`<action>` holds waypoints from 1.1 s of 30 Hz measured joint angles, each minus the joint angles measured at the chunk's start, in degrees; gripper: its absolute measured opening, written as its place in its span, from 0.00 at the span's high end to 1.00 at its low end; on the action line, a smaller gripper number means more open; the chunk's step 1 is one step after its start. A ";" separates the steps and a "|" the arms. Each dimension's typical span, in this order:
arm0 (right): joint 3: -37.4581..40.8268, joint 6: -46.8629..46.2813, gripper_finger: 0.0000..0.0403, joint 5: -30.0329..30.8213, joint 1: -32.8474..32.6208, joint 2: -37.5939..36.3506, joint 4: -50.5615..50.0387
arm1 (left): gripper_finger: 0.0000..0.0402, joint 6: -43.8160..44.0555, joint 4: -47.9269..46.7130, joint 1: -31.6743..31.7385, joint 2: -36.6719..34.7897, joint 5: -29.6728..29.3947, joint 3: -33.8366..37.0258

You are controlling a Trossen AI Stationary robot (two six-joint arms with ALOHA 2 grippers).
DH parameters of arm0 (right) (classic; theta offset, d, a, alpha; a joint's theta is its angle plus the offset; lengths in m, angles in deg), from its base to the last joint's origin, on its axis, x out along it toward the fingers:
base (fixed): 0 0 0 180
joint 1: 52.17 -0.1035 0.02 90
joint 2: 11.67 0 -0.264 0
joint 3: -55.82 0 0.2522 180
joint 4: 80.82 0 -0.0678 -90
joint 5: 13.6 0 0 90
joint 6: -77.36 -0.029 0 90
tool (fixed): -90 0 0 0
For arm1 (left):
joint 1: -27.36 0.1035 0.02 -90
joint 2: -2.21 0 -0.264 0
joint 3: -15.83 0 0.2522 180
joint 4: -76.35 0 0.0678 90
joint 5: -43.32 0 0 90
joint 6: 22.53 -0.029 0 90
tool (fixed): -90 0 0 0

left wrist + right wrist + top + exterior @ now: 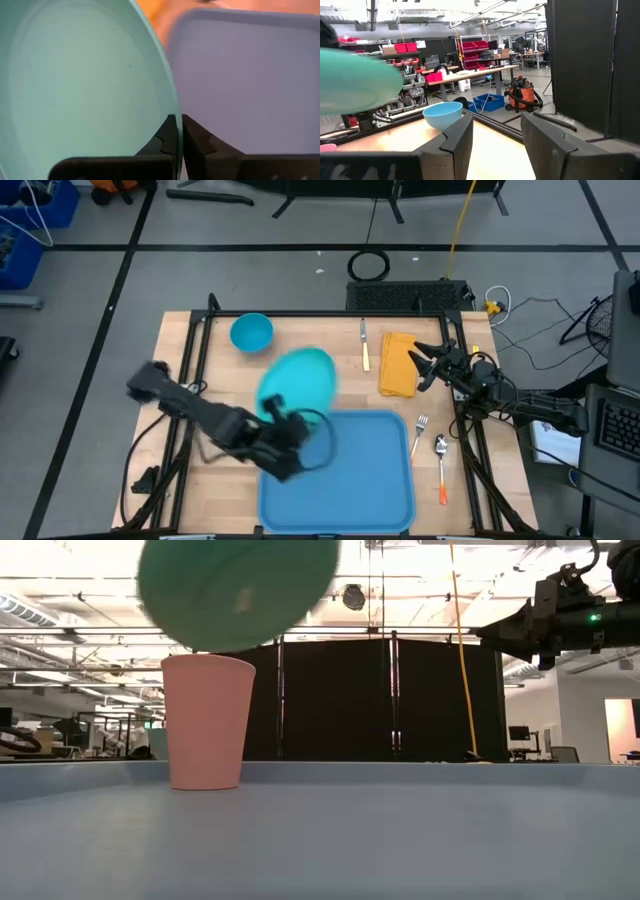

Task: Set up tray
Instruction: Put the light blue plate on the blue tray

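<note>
Left gripper (177,131) pinches the teal plate (298,377) by its rim, airborne. The tray (337,470) lies directly below and just ahead, long axis running left to right. Right gripper (424,366), partly open, waits over the napkin (397,364).

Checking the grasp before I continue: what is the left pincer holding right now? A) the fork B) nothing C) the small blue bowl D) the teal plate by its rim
D: the left wrist view shows the left pincer closed on the rim of the teal plate, which is raised off the table at the tray's far left corner in the high view.
</note>
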 joint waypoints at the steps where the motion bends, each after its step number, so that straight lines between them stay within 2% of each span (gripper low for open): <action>1: 0.00 0.00 0.61 0.00 0.00 0.00 0.01 | 0.99 -2.57 0.25 0.24 3.25 2.20 -3.92; 6: -0.01 0.00 0.61 0.00 0.00 0.00 0.00 | 0.99 -10.37 0.11 0.33 18.03 13.50 -22.89; 8: 0.01 0.00 0.61 -0.02 0.01 0.02 0.00 | 0.99 -10.03 1.63 -0.24 21.49 17.02 -26.53; 11: 0.01 -0.19 0.61 -0.04 0.00 0.02 -0.16 | 0.99 -6.97 7.41 -1.38 21.40 22.10 -23.61; 19: -0.01 -2.12 0.61 -0.02 0.00 0.50 -0.48 | 0.99 2.63 4.56 -2.94 22.03 33.50 -22.93; 24: -0.01 -2.06 0.61 -0.01 0.00 0.50 0.03 | 0.99 6.37 2.42 -5.08 22.25 33.69 -22.89; 28: -0.01 -1.99 0.61 -0.02 0.00 0.50 0.02 | 0.99 7.69 0.77 -5.79 22.24 30.82 -22.66; 31: -0.01 -1.97 0.61 -0.01 0.01 0.50 0.02 | 0.99 8.13 2.32 -5.74 22.16 30.84 -20.18; 33: 0.00 -1.97 0.61 0.00 0.00 0.50 0.04 | 0.99 9.04 2.73 -5.51 22.16 32.83 -17.67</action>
